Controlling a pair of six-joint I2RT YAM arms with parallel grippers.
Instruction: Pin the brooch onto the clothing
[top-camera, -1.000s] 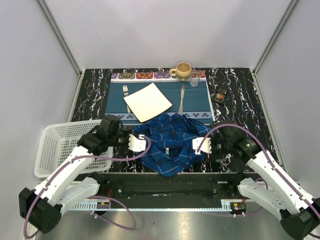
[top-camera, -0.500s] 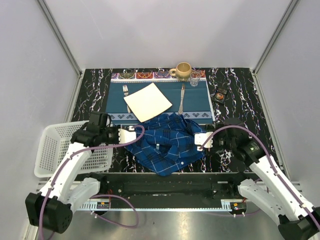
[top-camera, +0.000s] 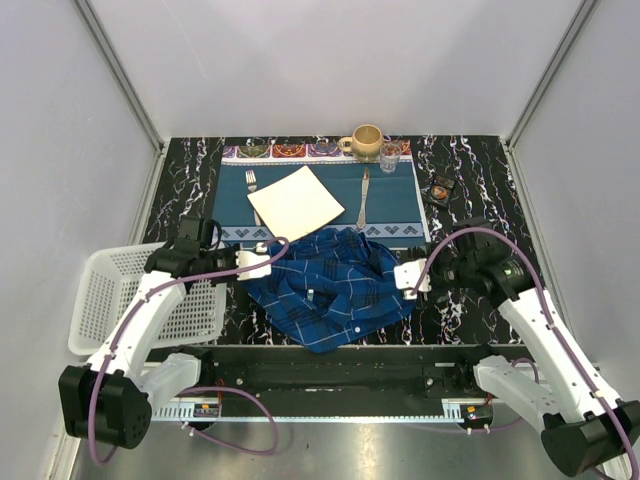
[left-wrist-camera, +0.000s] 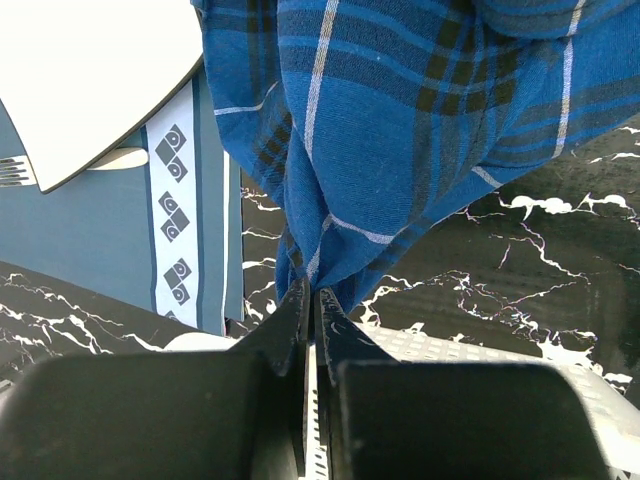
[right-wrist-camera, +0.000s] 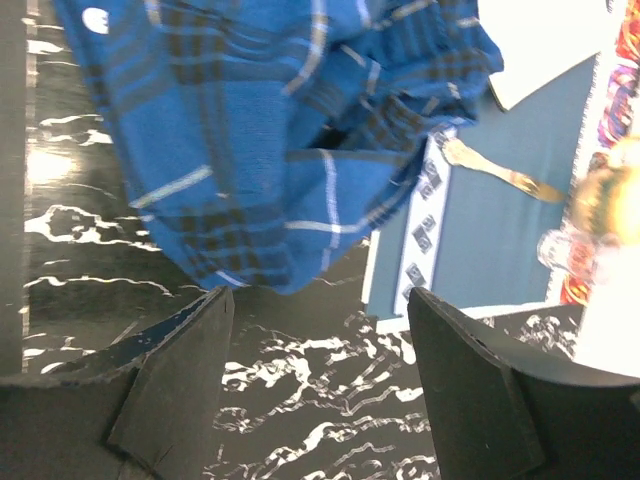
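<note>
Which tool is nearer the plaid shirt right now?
Left. Left tool pinches the shirt at its left edge; right tool stands open just off the right edge.

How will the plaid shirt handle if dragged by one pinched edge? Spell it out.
Probably floppy: the shirt lies crumpled in folds and bunches into a gather where the left hand pinches it. Looks thin, so likely light; it should trail across the table, not shift as one piece.
</note>
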